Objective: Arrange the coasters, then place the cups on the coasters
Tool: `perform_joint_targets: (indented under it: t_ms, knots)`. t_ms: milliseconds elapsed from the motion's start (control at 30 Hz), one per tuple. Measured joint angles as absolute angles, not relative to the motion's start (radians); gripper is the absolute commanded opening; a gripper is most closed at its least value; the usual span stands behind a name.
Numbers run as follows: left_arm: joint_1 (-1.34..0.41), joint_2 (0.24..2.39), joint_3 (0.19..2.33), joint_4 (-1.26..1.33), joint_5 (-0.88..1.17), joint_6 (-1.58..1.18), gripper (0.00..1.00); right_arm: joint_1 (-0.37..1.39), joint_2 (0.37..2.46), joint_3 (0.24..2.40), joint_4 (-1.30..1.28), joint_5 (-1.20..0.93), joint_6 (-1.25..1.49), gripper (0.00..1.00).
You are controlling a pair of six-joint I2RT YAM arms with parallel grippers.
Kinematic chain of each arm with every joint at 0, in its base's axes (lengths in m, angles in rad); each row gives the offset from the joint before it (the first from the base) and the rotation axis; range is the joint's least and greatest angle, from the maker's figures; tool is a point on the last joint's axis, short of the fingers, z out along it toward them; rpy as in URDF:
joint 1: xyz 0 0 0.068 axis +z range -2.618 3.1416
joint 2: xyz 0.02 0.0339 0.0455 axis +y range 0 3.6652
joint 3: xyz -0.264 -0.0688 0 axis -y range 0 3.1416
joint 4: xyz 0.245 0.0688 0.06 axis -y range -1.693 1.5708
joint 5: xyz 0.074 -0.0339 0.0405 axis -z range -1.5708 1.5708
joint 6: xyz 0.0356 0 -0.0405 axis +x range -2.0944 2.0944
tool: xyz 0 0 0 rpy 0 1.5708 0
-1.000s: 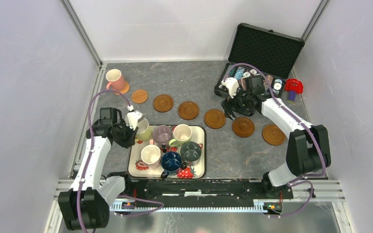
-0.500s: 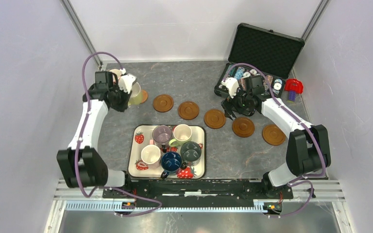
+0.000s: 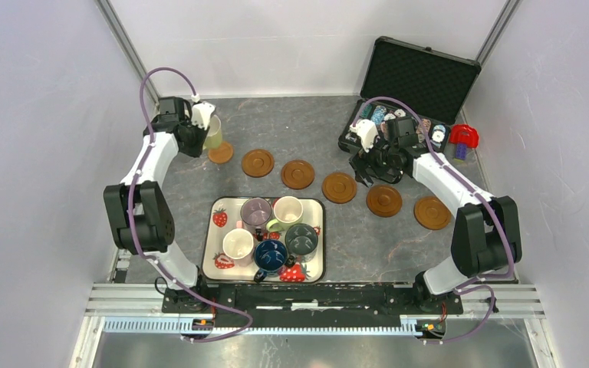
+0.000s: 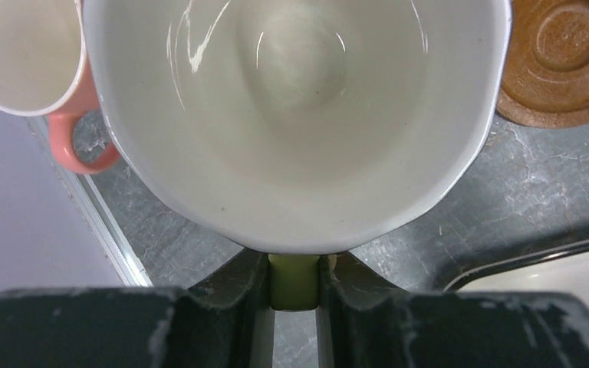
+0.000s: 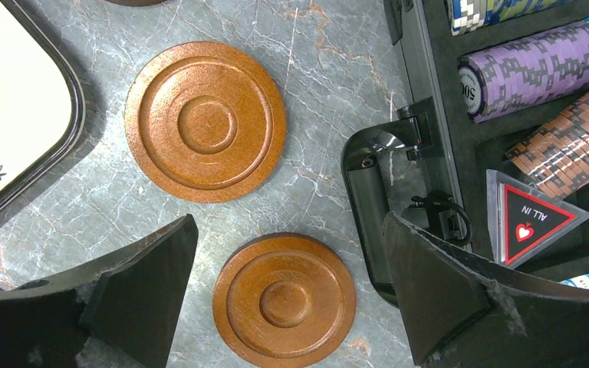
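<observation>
left gripper (image 4: 293, 270): fingers nearly together, pinching the greenish handle of a cream cup (image 4: 291, 115). the cup is upright, mouth up, at the far left of the table (image 3: 307, 130), just beside a light coaster (image 3: 220, 152). cannot tell if its base is set down. pink cup (image 4: 15, 54) is close at its side.

right gripper (image 5: 287, 222): fingers spread wide, holding nothing, above two dark coasters (image 5: 205, 121), (image 5: 284, 300).

open case (image 5: 418, 69) is just right of it, with chip rolls (image 5: 537, 65) inside. a triangular token (image 5: 533, 218) reads "all in" over a heart.

five more cups (image 3: 287, 208) sit in the strawberry tray (image 3: 323, 245), at the table's front edge, left of centre. six coasters show in a slanting row beyond it.
</observation>
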State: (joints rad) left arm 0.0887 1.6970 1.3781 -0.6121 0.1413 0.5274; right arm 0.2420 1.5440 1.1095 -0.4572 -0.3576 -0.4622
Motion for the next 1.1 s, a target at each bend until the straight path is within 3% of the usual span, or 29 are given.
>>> perform_joint_targets:
  t_ms: [567,1100]
  knots:
    - [0.101,1.847,1.381,-0.543,0.186,0.513,0.02,0.242,1.551,1.110,-0.458,-0.354,-0.462,0.98]
    - [0.101,1.856,1.381,-0.543,0.186,0.476,0.04,0.242,1.567,1.110,-0.458,-0.353,-0.462,0.98]
